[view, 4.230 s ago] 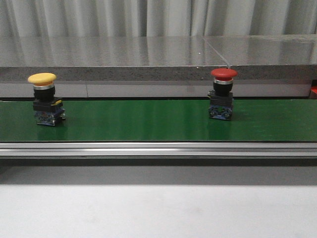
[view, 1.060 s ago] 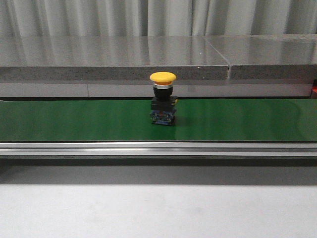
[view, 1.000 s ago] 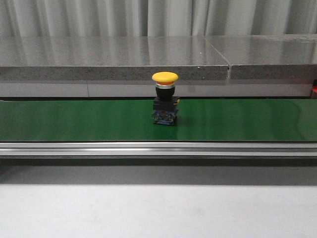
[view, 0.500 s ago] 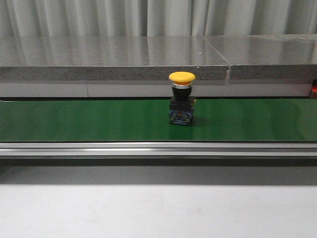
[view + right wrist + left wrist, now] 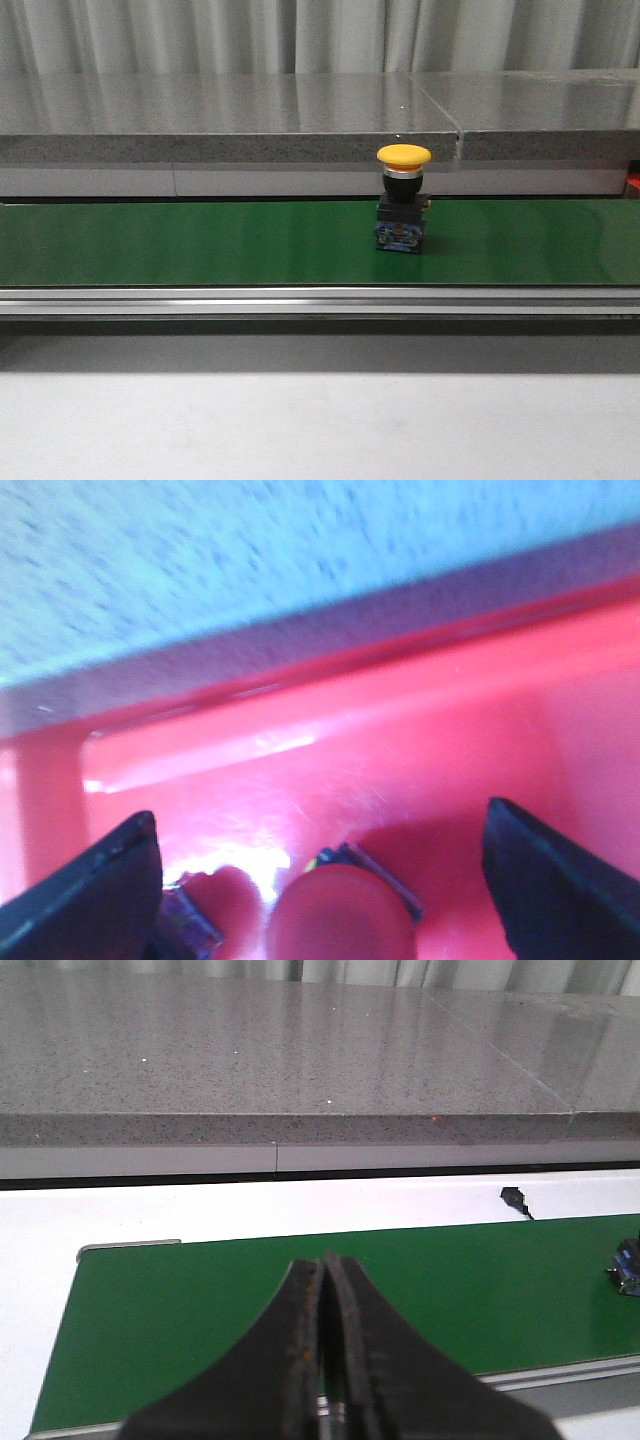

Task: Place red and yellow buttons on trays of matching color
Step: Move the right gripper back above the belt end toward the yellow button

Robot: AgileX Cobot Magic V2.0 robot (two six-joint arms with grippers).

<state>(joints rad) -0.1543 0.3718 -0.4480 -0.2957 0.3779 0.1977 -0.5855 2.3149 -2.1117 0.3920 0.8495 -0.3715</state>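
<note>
On the green conveyor belt (image 5: 200, 243), toward 3 o'clock of centre, the yellow button (image 5: 402, 211) stands upright. My left end effector (image 5: 325, 1335) is closed, empty. My right end effector (image 5: 320, 875) spreads wide over the red tray (image 5: 400, 740), a red button (image 5: 340, 915) between its fingers.

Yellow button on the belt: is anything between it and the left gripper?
Nothing visible. The yellow button stands alone on the green belt, and the left gripper, shut, has only bare belt ahead.
</note>
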